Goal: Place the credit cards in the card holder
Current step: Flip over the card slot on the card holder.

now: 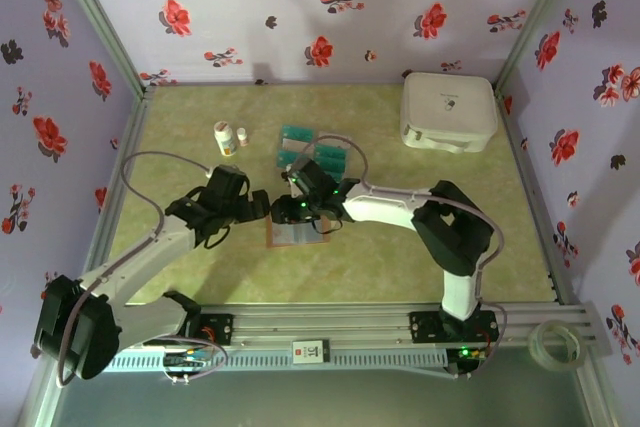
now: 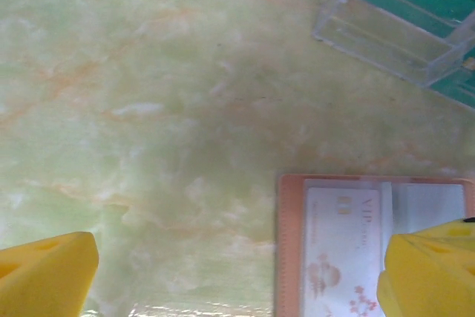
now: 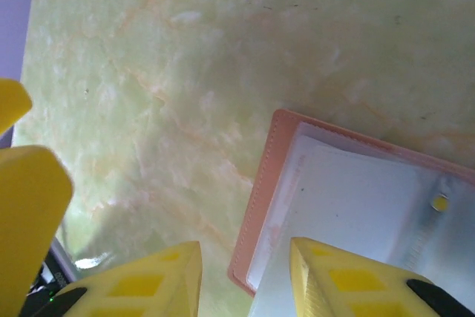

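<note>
Holder [image 1: 295, 233] is laid open mid-counter [image 1: 380, 267], flanked by both tools. Left tool [image 2: 237, 272] is spread wide. Right tool [image 3: 245, 257] is held part-spread astride the holder's edge, nothing pinched. Cards [image 1: 328, 155] are in a clear box behind. Open marbled counter is left to the right, closed in by floral walls [image 1: 400, 37].

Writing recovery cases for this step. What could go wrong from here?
1. Both arms crowd the card holder; the left gripper and right gripper sit nearly tip to tip, so a collision seems possible.
2. One of the left fingers hangs over the holder's edge; a sideways move might drag it.
3. The right fingers straddle the holder's rim beside the clear sleeve; closing could snag it.
</note>
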